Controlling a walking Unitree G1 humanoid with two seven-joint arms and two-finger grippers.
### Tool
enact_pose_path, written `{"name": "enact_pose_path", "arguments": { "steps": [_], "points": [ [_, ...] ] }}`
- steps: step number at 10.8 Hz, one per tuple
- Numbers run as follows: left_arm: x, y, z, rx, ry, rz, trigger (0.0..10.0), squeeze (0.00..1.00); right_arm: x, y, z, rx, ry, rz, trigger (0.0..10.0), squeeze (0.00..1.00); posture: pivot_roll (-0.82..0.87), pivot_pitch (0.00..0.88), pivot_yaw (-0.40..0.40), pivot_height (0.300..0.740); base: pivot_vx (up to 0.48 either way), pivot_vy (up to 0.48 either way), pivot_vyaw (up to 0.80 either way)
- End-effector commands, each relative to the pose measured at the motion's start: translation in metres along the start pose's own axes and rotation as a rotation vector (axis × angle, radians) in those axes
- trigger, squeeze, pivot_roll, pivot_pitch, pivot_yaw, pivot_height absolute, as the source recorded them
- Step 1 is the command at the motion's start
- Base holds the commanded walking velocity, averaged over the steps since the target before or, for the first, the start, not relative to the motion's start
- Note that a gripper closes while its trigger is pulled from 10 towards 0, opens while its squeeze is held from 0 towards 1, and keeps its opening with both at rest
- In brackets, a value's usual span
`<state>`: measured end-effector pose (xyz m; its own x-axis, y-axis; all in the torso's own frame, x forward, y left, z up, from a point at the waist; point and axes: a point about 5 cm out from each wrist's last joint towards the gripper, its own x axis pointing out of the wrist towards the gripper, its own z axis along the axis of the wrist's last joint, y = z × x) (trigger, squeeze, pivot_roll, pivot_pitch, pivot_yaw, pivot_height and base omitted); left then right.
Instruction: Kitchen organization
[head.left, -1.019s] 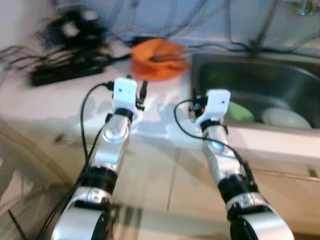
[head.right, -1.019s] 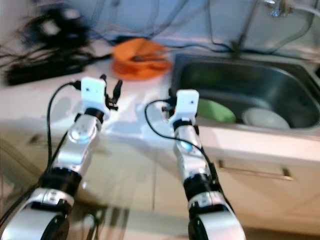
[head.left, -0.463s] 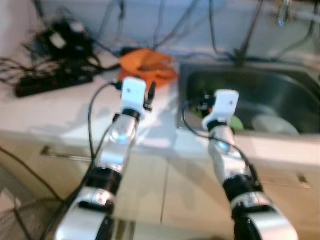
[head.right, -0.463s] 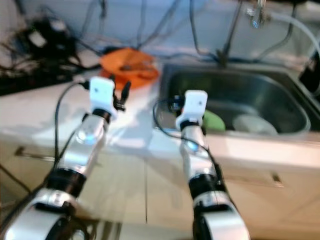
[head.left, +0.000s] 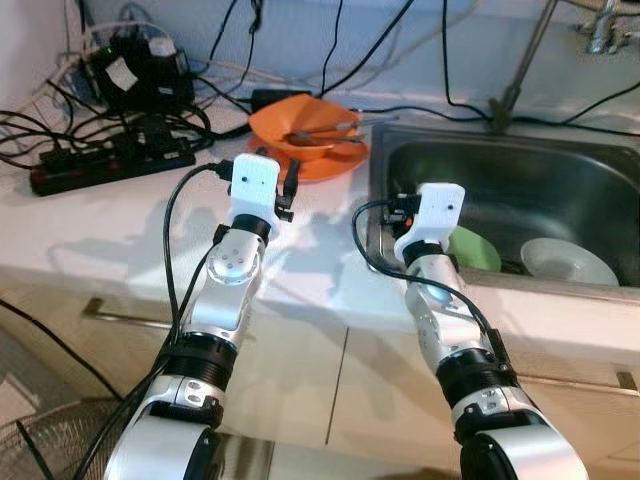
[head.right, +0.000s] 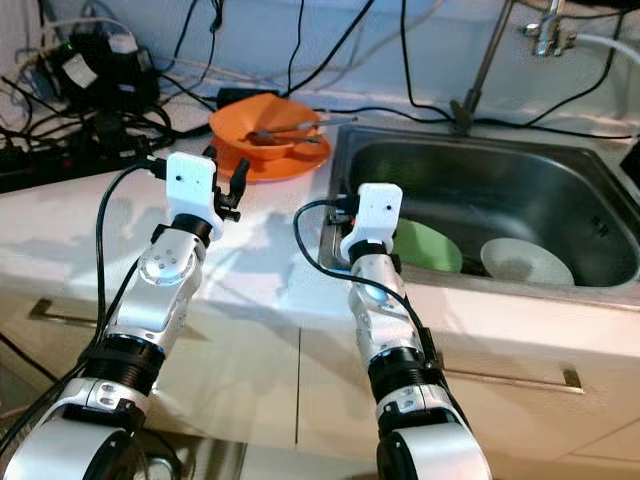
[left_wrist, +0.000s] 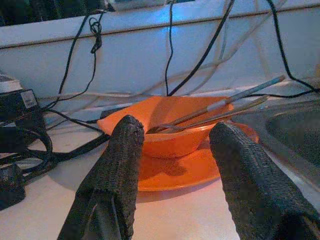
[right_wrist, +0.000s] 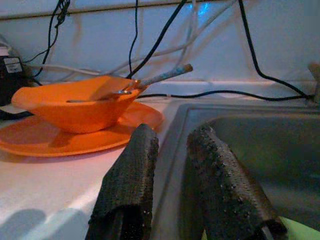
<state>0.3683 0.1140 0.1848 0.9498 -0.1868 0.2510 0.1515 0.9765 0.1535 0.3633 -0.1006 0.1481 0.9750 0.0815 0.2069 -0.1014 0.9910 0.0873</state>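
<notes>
two plates (head.left: 530, 259) lie in the sink (head.left: 560, 170), unseen from the left wrist.

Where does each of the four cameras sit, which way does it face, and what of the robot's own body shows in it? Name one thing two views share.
Left eye view: on the head, looking forward and down at the counter and sink; both silver arms show.
Right eye view: the same scene.
Left wrist view: along the left pincer, open, toward the orange bowl on the orange plate.
Right wrist view: along the right pincer, over the sink's edge.
Shared: both wrist views catch the orange bowl.
</notes>
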Motion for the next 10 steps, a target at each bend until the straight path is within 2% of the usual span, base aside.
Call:
{"name": "enact_pose_path", "arguments": {
  "steps": [1, 10],
  "points": [
    [0.0017, 0.0005, 0.0045, 0.008, -0.013, 0.000, 10.0, 0.00, 0.0043, 0.0004, 0.0076, 0.002, -0.026, -0.002, 10.0, 0.00, 0.19, 0.000, -0.009, 0.740, 0.341, 0.000, 0.00],
    [0.0010, -0.0002, 0.0062, 0.015, -0.024, -0.008, 10.0, 0.00, 0.0040, 0.0012, 0.0055, 0.004, -0.016, -0.001, 10.0, 0.00, 0.19, 0.000, -0.008, 0.740, 0.367, 0.000, 0.00]
  ]
}}
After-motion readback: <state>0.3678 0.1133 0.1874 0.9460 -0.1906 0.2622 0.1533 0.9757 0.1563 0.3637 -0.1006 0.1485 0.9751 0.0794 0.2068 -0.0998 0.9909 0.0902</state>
